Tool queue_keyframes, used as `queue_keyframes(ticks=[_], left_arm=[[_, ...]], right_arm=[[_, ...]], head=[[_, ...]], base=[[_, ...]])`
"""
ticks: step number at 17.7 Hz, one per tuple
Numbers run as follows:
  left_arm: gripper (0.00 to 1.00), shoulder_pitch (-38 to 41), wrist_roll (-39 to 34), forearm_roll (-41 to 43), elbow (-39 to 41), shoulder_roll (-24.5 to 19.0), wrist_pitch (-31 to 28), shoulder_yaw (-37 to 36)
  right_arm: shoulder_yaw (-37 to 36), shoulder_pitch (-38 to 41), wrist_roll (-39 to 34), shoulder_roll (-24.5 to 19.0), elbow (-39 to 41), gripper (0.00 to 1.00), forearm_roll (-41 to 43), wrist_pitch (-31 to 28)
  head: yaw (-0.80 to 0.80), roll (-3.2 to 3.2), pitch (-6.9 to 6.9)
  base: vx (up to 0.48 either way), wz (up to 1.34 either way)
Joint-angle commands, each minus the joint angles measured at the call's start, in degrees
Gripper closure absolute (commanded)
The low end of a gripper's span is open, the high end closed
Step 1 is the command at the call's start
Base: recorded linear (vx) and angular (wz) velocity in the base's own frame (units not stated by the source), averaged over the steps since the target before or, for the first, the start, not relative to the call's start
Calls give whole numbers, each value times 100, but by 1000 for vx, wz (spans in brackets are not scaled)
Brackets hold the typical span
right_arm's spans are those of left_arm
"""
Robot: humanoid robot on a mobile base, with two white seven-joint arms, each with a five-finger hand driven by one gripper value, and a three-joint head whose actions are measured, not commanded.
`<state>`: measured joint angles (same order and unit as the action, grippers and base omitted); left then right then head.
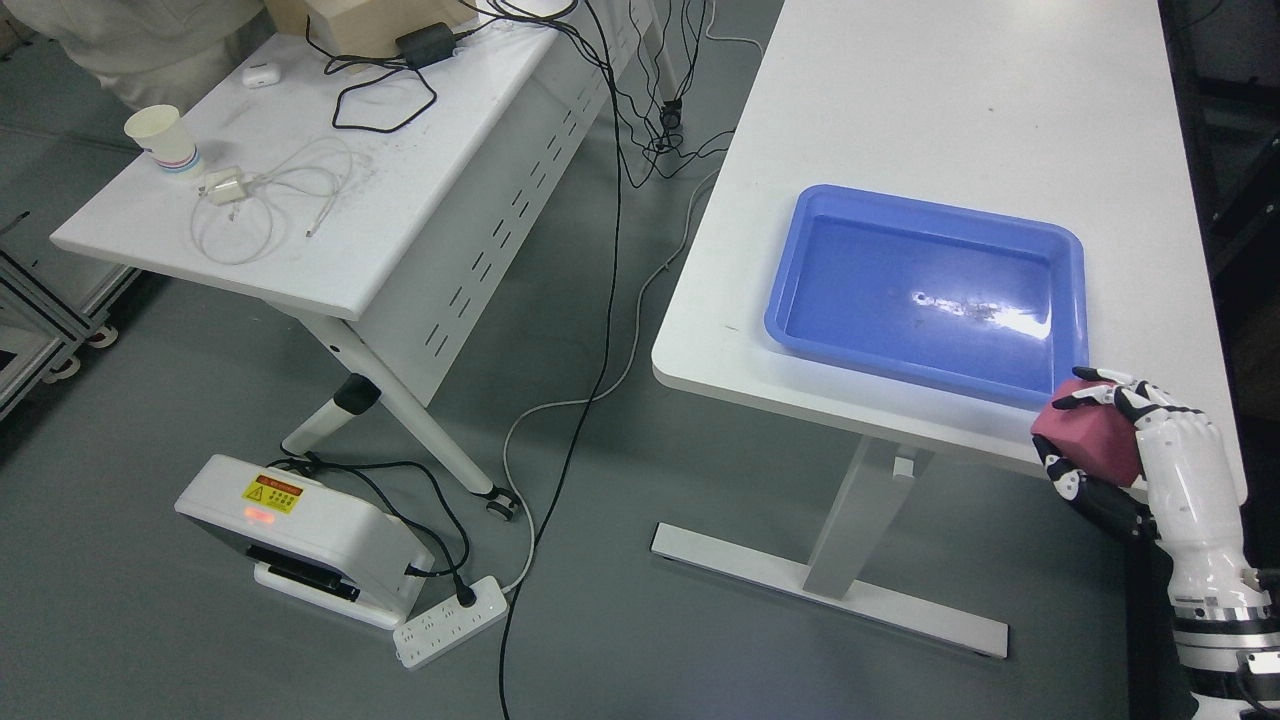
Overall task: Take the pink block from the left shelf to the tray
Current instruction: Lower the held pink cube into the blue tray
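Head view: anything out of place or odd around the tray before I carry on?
Nothing looks damaged or spilled. The blue tray sits roughly square to the table edge, empty. The right hand holds the pink block beside the tray's near corner.

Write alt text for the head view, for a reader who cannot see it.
The robot's right hand grips a pink block at the near corner of an empty blue tray on a white table. To the left, a second white table holds a paper cup and cables.
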<state>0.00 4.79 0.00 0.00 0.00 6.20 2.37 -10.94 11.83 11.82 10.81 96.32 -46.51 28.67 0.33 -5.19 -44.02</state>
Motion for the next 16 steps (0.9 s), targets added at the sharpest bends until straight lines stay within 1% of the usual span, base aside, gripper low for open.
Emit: queue_keyframes(ticks=[1,5,8,12,13,16], left_arm=[[0,-141,4,9,100,-100,4,0],[0,-132,4,9,100,-100,4,0],[0,-132,4,9,100,-100,4,0],[0,-132,4,9,100,-100,4,0],[0,-132,4,9,100,-100,4,0],[0,-132,4,9,100,-100,4,0]], right_arm=[[-75,-40,-48,0,1,94,2,-11],[91,-155,-399,-114,1,93,11,-20],[197,-146,-654,-211,1,89,11,-28],[206,-181,-865,-334,1,88,2,-29],[206,-199,-979,-404,1,84,2,-55],[198,-313,-1409,-545,-26,68,19,-143]], head=[[0,0,0],[0,0,0],[0,0,0],[0,0,0],[0,0,0],[0,0,0]], base=[[251,91],[243,101],[207,93],[172,64],[133,51],[112,32]])
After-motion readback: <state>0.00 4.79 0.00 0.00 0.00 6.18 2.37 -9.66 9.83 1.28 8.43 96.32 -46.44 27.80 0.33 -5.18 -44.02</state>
